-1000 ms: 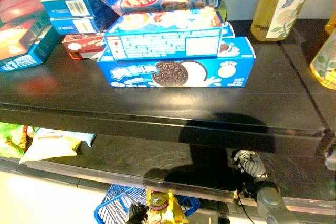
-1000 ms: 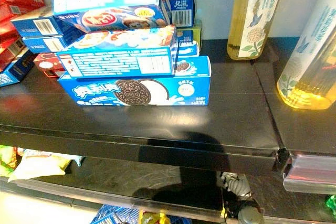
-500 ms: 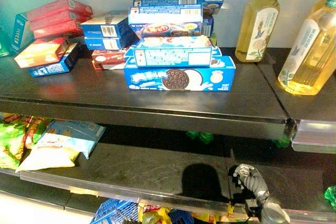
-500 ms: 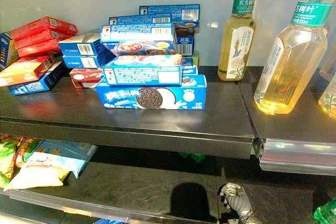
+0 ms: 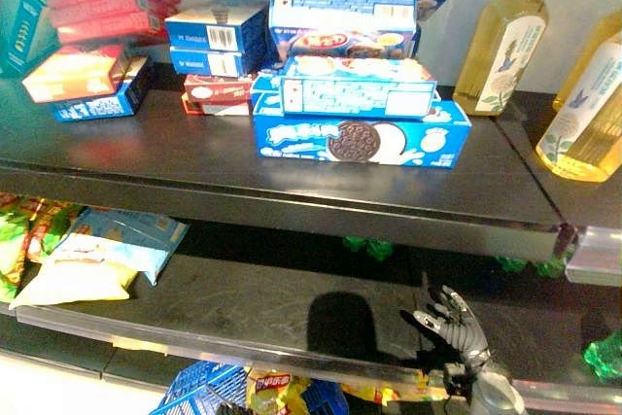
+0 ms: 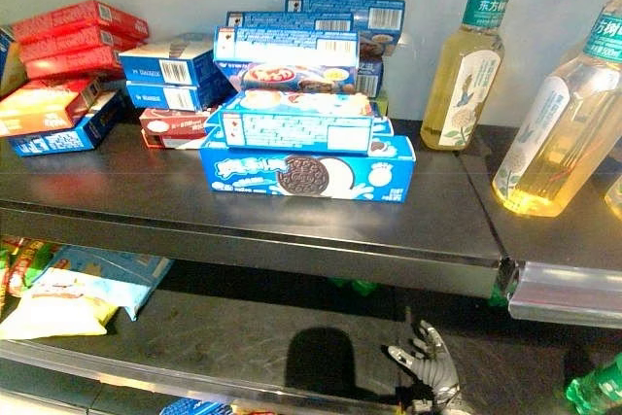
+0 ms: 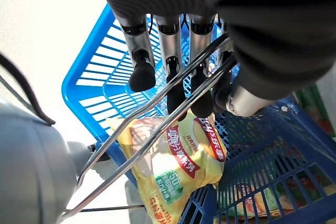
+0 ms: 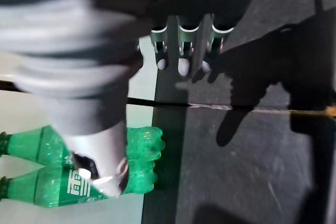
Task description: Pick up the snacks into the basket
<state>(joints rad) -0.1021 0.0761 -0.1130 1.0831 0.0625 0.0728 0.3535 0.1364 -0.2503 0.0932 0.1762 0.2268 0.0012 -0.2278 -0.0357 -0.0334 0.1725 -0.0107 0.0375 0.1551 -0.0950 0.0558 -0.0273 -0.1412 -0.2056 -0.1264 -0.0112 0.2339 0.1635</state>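
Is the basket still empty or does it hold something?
Not empty. The left wrist view shows a yellow snack bag lying inside the blue basket, below the wire handles that the left robot hand grips.

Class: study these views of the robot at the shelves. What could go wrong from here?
1. The cookie boxes are stacked loosely; pulling one could topple the others.
2. The right hand hangs open above the lower shelf, so rising it may hit the shelf above.
3. The left hand hooks the basket handle; slipping drops the blue basket.
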